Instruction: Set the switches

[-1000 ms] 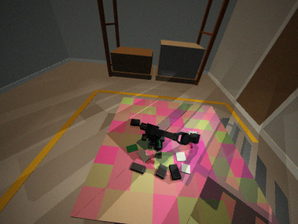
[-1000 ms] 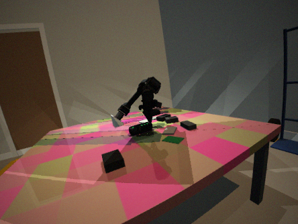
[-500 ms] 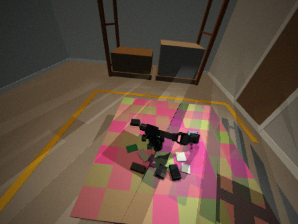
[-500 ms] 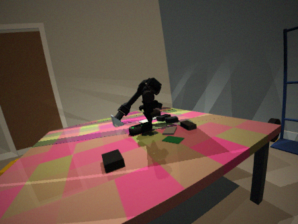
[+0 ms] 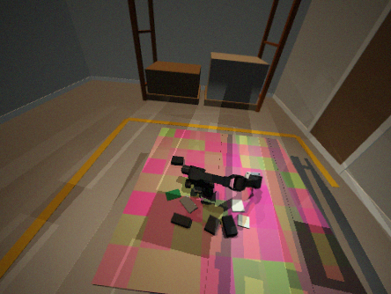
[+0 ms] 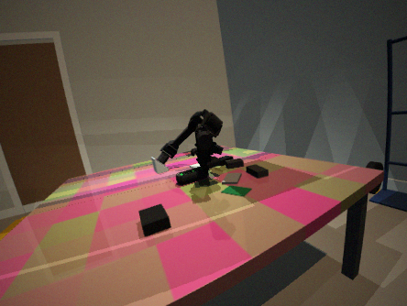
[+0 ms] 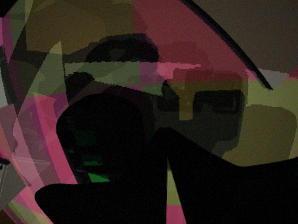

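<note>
The dark grey controller unit (image 6: pixel 188 176) lies on the chequered bench, with small green switch ends showing at its near end. In the wrist view, green patches of the unit (image 7: pixel 97 177) show beside my left finger; the rest is in dark shadow. My gripper (image 6: pixel 202 179) (image 5: pixel 204 193) (image 7: pixel 164 133) points down onto the unit with its fingers shut together and nothing between them. In the top view the arm hides most of the unit. I cannot read the single switch positions.
A green card (image 5: pixel 173 194) (image 6: pixel 236 191) and a grey plate (image 5: pixel 189 204) (image 6: pixel 233 178) lie next to the unit. Black modules (image 5: pixel 181 220) (image 5: pixel 211 224) (image 5: pixel 229 225) and white pieces (image 5: pixel 238 205) lie nearby. A black block (image 5: pixel 177 160) (image 6: pixel 154 219) stands apart.
</note>
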Controlling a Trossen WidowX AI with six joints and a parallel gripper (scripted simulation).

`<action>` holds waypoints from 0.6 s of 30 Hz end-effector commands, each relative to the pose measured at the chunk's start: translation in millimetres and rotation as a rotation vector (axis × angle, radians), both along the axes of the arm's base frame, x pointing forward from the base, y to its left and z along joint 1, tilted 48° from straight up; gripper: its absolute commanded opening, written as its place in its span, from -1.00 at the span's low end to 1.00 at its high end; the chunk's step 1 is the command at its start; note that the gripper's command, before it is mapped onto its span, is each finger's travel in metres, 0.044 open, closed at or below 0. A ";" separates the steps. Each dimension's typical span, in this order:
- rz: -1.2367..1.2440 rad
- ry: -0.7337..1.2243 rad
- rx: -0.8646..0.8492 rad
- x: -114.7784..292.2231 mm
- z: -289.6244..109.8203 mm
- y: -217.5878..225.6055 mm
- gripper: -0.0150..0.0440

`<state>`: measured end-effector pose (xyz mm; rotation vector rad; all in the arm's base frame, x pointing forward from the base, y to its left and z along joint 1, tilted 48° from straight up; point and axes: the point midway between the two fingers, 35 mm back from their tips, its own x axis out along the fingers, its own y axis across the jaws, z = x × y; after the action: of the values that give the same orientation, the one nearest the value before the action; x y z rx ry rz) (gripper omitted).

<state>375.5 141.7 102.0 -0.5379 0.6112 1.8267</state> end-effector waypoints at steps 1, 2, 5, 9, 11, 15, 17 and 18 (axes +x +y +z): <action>0.008 0.020 0.004 -0.6 -5.2 6.6 -0.49; 0.011 0.022 0.004 -0.8 -6.3 7.8 -0.49; 0.019 0.030 0.005 -1.3 -9.7 11.4 -0.49; 0.030 0.040 0.006 -2.2 -14.2 16.2 -0.49; 0.036 0.045 0.006 -2.6 -16.5 18.6 -0.49; 0.040 0.049 0.006 -3.0 -18.2 20.4 -0.49; 0.040 0.049 0.007 -3.3 -18.2 20.4 -0.49; 0.041 0.050 0.007 -3.6 -18.2 20.3 -0.49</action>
<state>372.4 160.7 84.2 -0.5166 0.6273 1.8833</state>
